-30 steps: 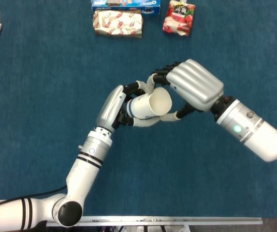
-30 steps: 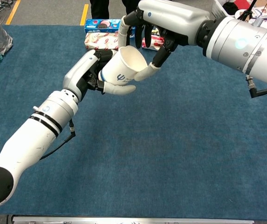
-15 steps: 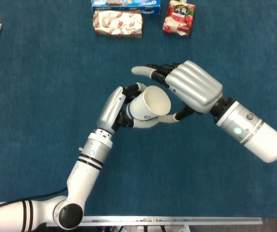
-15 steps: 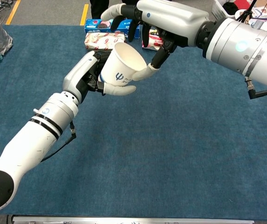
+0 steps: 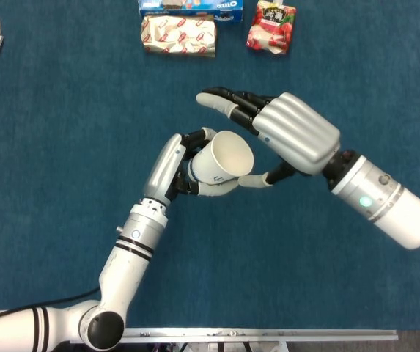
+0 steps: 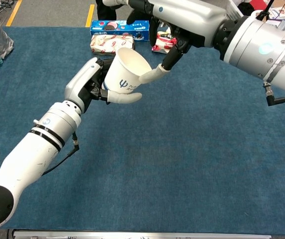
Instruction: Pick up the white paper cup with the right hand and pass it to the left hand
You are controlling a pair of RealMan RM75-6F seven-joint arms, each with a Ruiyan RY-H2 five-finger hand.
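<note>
Handover of the white paper cup with a blue logo (image 6: 126, 74) is close to done, and the risk now sits in how the cup is held. It hangs in the air above the middle of the blue-carpeted counter (image 5: 63, 117), its open mouth tipped up and to the right, clasped around its base and lower wall by the left robot hand (image 5: 177, 163). The right robot hand (image 5: 279, 136) has its fingers (image 5: 228, 103) spread flat over the far side of the rim, clear of the cup, while its thumb seems to lie just at the near lip; I cannot tell whether it touches.

If that thumb drags along the lip as the right arm pulls away, the light cup could tilt or slide out of the left grasp, which covers only the narrow end. A thin paper wall may also buckle if the left robot hand squeezes harder.

Compared with a second ago, the right fingers, then curled around the cup's rim, have opened and stretched out to the left, and the cup has shifted slightly leftward with the left robot hand. The snack packets (image 5: 179, 35) at the far edge are unchanged.
</note>
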